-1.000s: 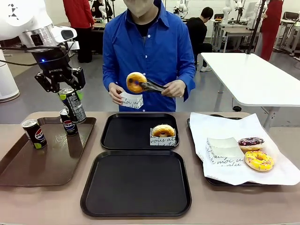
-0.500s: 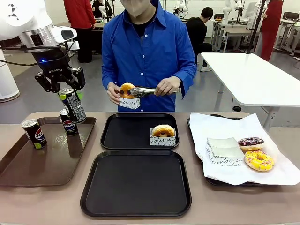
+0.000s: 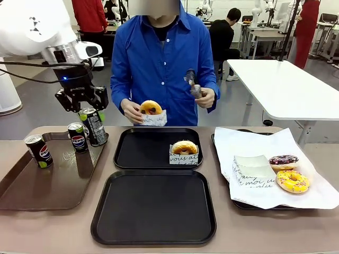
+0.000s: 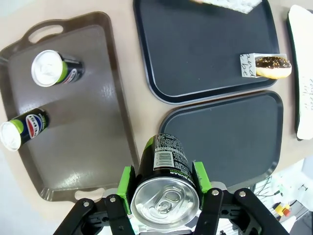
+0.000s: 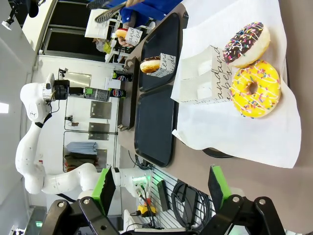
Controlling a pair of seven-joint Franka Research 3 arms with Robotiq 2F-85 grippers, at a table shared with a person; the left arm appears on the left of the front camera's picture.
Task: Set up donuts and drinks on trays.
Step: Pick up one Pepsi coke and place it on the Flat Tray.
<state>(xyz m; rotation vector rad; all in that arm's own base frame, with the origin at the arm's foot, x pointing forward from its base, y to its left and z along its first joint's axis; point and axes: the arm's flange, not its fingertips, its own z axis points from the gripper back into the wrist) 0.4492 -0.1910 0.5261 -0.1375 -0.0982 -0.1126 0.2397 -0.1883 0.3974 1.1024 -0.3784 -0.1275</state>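
My left gripper [image 3: 89,113] is shut on a black Pepsi can [image 3: 96,127] and holds it tilted, just above the brown tray's right edge; from the left wrist the can [image 4: 164,178] sits between the green pads. Two more cans [image 3: 39,151] [image 3: 78,137] stand on the brown tray [image 3: 53,182]. The far black tray [image 3: 140,153] carries one sleeved donut [image 3: 184,147]. Nothing lies on the near black tray [image 3: 153,209]. The person holds another sleeved donut [image 3: 151,109] in one hand and tongs [image 3: 192,82] in the other. My right gripper [image 5: 161,188] is open, holding nothing.
A paper-lined tray [image 3: 249,138] at the right holds a dark-iced donut [image 3: 284,160], a yellow donut [image 3: 292,181] and an empty sleeve [image 3: 253,169]. The person stands close behind the far black tray.
My left gripper carried the can to the right and slightly lower, toward the black trays. The person set the donut into the sleeve and lifted the tongs away.
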